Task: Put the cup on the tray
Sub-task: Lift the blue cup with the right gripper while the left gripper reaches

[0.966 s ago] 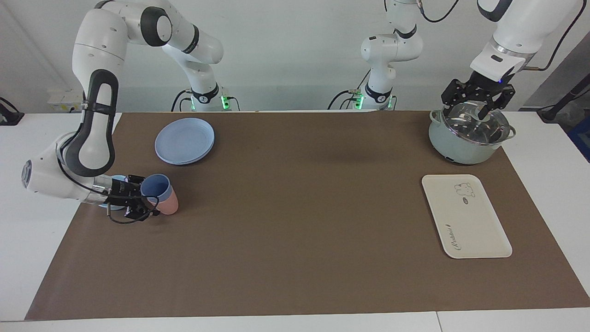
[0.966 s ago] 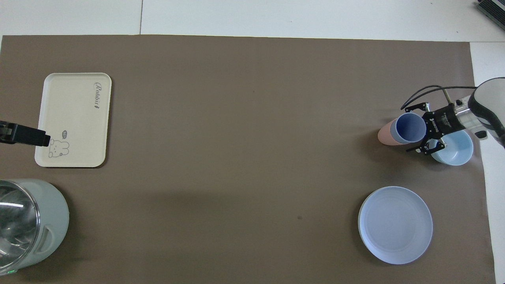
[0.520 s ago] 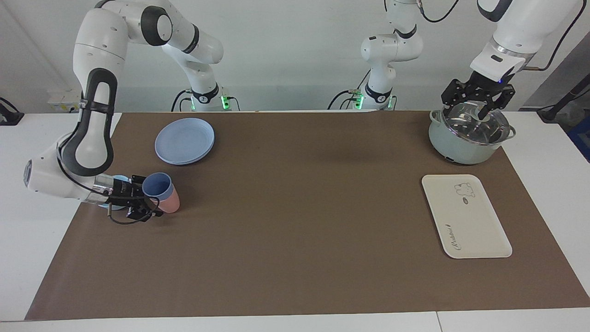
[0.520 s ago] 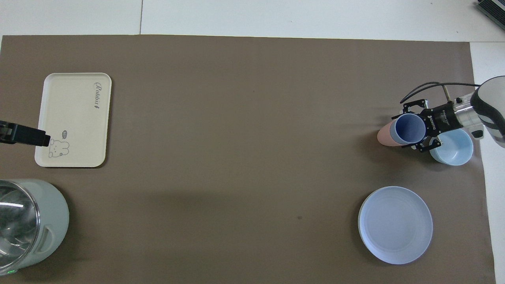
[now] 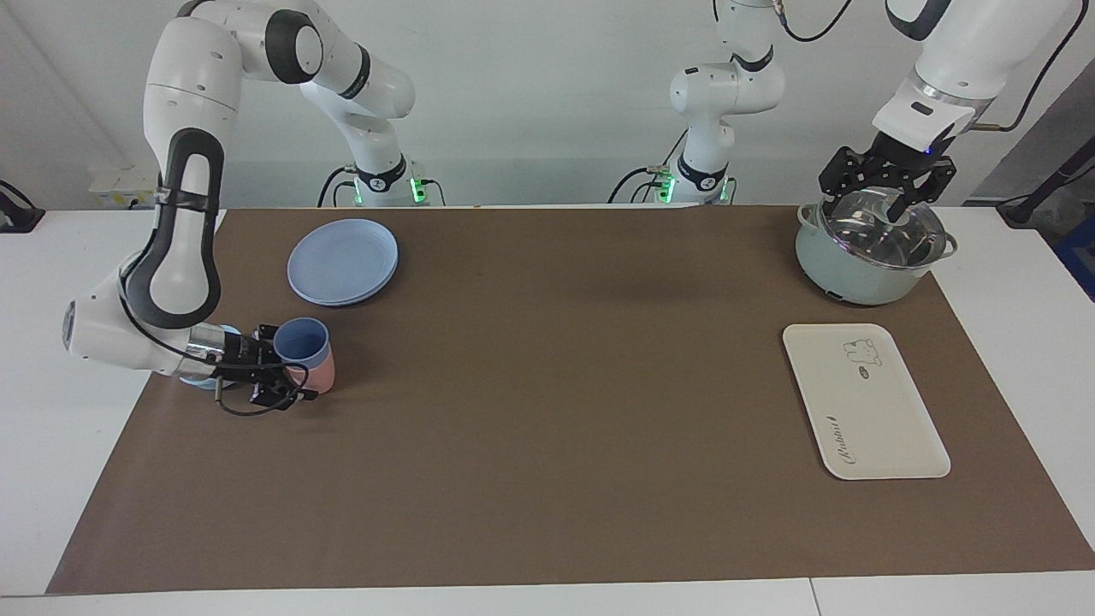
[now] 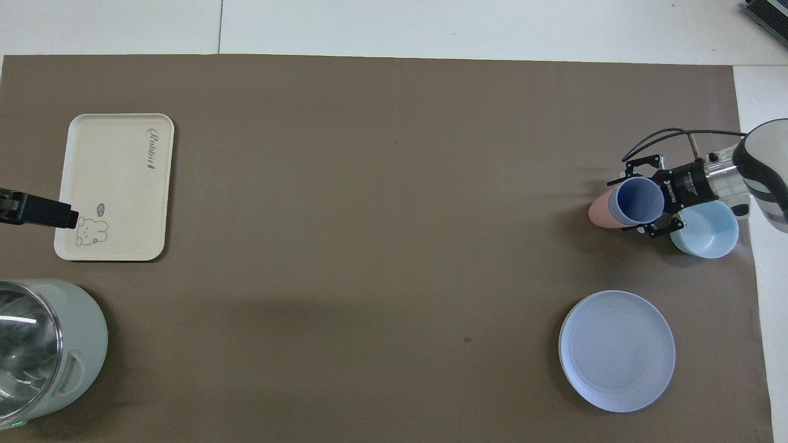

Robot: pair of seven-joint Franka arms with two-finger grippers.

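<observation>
Risk here: the cup [image 5: 301,343] sits nested in the pink cup [image 5: 322,373], so a lift could drag both up, or tip the stack. The right hand [image 5: 281,375] is closing on the blue cup's rim at the right arm's end of the bench, tray [image 5: 864,399] well apart. Left hand [image 5: 886,190] waits over the tray; grip unclear.

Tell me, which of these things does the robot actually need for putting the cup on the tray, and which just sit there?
Needed:
blue cup, with the right gripper closing on it
cream tray

Just lying about:
pink cup
light-blue bowl
blue plates
lidded pot, beside the tray
</observation>
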